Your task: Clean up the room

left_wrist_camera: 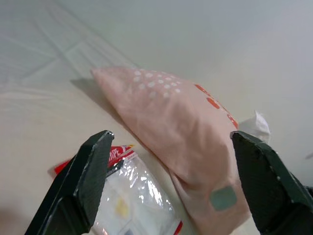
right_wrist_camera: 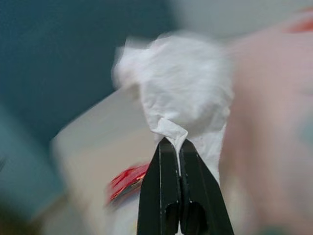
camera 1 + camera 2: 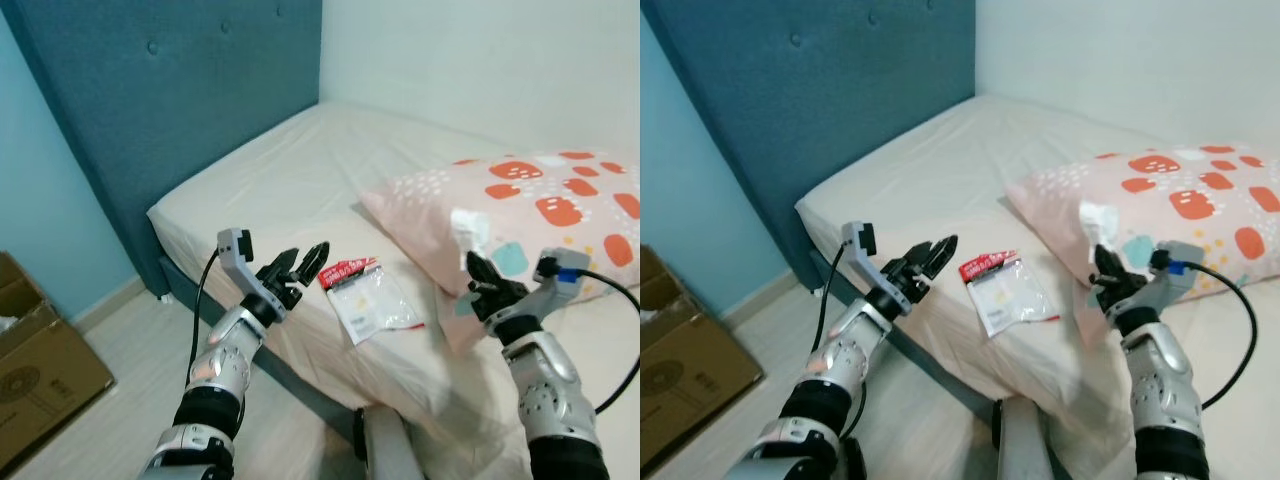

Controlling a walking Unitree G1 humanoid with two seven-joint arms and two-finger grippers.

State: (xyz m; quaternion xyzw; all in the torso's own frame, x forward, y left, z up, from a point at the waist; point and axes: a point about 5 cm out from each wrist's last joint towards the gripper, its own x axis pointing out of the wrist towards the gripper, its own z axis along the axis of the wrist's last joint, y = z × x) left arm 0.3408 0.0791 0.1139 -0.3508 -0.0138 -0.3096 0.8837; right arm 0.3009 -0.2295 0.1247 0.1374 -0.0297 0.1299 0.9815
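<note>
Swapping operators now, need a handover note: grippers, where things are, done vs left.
Right gripper: shut on a crumpled white tissue, held up in front of the pillow.
Left gripper: open, empty, hovering at the bed edge just short of the plastic packet.
Packet lies flat on the sheet between the grippers, beside the pillow's corner.
Cardboard box stands on the floor to the robot's left.
Done: tissue picked up.
Left: bin the tissue, take the packet off the bed.

White crumpled tissue point(image 2: 181, 93), pink pillow point(image 3: 520, 215) with orange-red patches, red-topped clear packet point(image 3: 368, 298), teal headboard point(image 3: 170, 90)
</note>
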